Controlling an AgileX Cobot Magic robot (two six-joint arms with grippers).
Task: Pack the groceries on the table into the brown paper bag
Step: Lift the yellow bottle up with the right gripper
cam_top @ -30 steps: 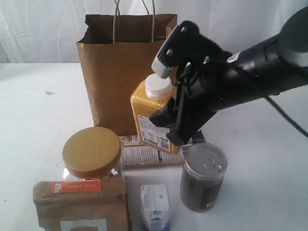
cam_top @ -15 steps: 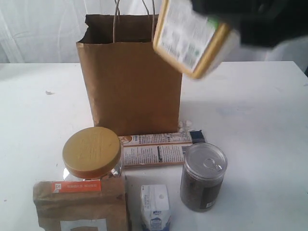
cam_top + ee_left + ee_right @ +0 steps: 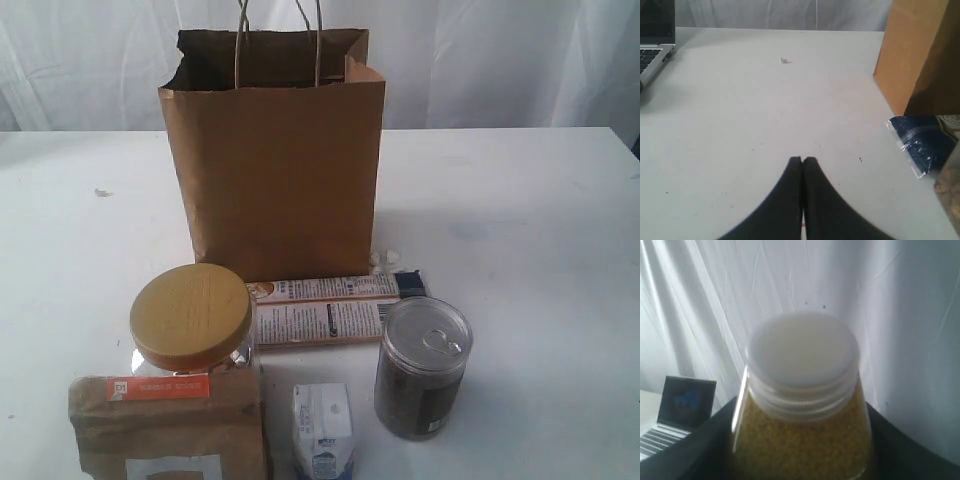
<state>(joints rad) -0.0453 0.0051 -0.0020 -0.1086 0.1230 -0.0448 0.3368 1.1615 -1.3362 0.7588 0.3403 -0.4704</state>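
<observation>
The yellow-filled bottle (image 3: pixel 802 405) with its white cap is off the table, and my right gripper (image 3: pixel 802 452) is shut on its body; both are outside the exterior view. The brown paper bag (image 3: pixel 270 170) stands upright and open at the back of the table (image 3: pixel 520 250). In front of it lie the long navy-orange packet (image 3: pixel 325 310), the yellow-lidded jar (image 3: pixel 190 315), the dark can (image 3: pixel 422 368), the small white carton (image 3: pixel 322 430) and the brown pouch (image 3: pixel 165 425). My left gripper (image 3: pixel 802 160) is shut and empty, low over bare table beside the bag (image 3: pixel 912 55).
A laptop (image 3: pixel 652 35) sits at the table's far edge and also shows in the right wrist view as a laptop (image 3: pixel 682 405) below the curtain. A small scrap (image 3: pixel 100 192) lies left of the bag. White bits (image 3: pixel 385 258) lie at the bag's base.
My right gripper has lifted the bottle from in front of the bag, up past the bag's top and out of the exterior view. The left gripper has stayed still.
</observation>
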